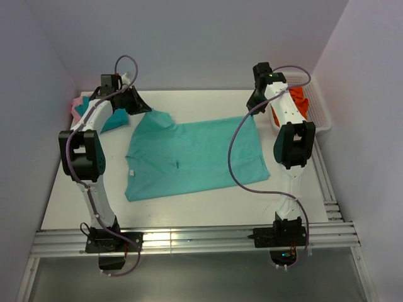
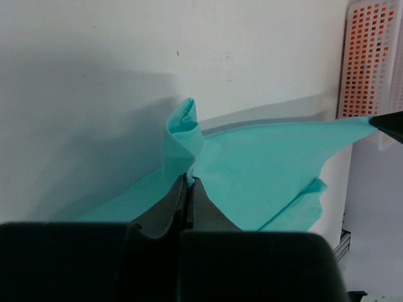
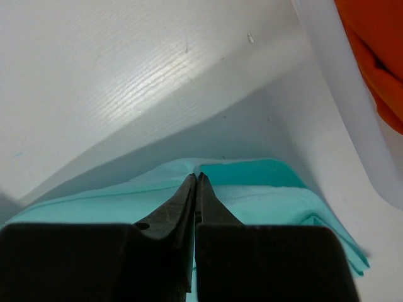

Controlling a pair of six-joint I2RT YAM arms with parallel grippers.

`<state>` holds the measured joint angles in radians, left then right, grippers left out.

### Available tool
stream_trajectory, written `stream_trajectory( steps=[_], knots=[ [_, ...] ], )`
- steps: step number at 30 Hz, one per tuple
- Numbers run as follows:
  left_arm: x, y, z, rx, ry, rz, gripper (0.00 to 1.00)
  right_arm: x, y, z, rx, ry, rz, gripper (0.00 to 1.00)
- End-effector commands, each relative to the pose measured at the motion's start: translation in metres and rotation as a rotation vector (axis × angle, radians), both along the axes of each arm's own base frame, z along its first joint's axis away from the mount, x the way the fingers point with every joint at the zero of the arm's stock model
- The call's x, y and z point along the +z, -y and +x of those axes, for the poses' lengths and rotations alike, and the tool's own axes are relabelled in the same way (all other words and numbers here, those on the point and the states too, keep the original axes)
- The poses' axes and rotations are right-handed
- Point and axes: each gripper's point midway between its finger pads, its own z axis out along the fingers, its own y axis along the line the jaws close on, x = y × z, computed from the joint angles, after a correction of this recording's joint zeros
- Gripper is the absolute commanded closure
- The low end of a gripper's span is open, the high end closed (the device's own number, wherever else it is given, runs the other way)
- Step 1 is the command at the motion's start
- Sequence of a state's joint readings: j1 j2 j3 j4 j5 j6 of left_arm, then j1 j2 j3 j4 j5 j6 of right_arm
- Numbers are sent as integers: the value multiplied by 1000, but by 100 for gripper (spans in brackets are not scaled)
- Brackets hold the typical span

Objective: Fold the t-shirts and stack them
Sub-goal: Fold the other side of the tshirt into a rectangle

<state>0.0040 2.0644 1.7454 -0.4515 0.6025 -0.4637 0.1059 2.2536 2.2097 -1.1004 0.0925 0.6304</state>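
The mint-green t-shirt (image 1: pixel 192 157) lies spread across the middle of the table. My left gripper (image 1: pixel 146 110) is shut on its far left corner, which stands up as a bunched peak (image 2: pixel 182 129); the cloth stretches away to the right (image 2: pixel 271 170). My right gripper (image 1: pixel 253 107) is shut on the far right corner of the same shirt (image 3: pixel 252 179), held above the table. A darker teal t-shirt (image 1: pixel 114 119) and a pink t-shirt (image 1: pixel 78 106) lie at the far left, partly hidden behind my left arm.
A white basket (image 1: pixel 315 110) with orange cloth (image 1: pixel 297 100) stands at the far right edge, right beside my right gripper; its wall (image 3: pixel 340 94) and the orange cloth (image 3: pixel 378 44) show in the right wrist view. Walls close the back and sides.
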Motion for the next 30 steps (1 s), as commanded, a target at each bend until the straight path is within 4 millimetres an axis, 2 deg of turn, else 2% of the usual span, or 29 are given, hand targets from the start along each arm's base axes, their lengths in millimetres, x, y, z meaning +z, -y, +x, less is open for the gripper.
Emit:
stream_trajectory(
  steps=[1,3,4,5,6,7,8,9,10,12,13,14,15,16,18,19,21,22,24,25,26,27,28,29,30],
  knots=[
    [35,11,-21,-25,85,59,100,29,2,-8,-5,73,-6,100],
    [38,15,-31,-30,93,82,100,36,3,-14,-10,86,-6,100],
    [48,15,-37,-23,112,94,100,30,3,-20,-8,69,-8,100],
    [43,18,-47,-29,98,101,100,29,4,-23,-10,65,-9,100],
    [45,18,-52,-27,100,106,100,37,4,-27,-10,85,-7,100],
    [58,19,-61,-25,127,108,100,29,5,-34,-14,67,-10,100],
    [50,20,-71,-25,108,122,100,28,6,-39,-17,65,-14,100],
    [51,21,-78,-25,107,129,100,36,7,-44,-19,85,-12,100],
    [53,20,-92,-23,108,138,100,27,8,-52,-22,67,-14,100],
    [51,21,-107,-11,103,166,100,34,11,-63,-29,86,-19,100],
    [52,20,-123,-7,103,176,100,23,12,-73,-31,63,-23,100],
    [50,18,-131,14,95,194,100,22,13,-78,-34,63,-26,100],
    [48,17,-140,26,92,203,100,28,14,-85,-37,82,-25,100],
    [46,14,-156,41,85,210,100,16,17,-96,-45,57,-28,100],
    [39,8,-172,96,60,247,100,19,19,-110,-52,73,-28,100],
    [35,5,-186,131,48,249,100,5,20,-121,-59,47,-32,100],
    [32,3,-204,169,41,266,100,5,23,-135,-73,55,-34,100],
    [15,1,-217,198,-9,267,100,-9,24,-146,-80,29,-36,100],
    [0,2,-234,212,-42,282,100,-14,25,-158,-90,28,-29,100],
    [-17,-6,-247,261,-80,306,100,-27,26,-168,-98,-1,-29,100],
    [-25,-2,-256,261,-107,303,100,-32,28,-173,-107,-11,-35,100],
    [-28,-9,-257,316,-106,332,100,-37,29,-178,-116,-23,-39,100],
    [-27,-4,-262,326,-116,375,99,-49,30,-186,-127,-53,-46,100],
    [-31,0,-264,333,-135,382,94,-54,32,-190,-133,-74,-54,84],
    [-37,0,-269,354,-175,396,90,-64,34,-194,-142,-112,-67,64]
  ],
)
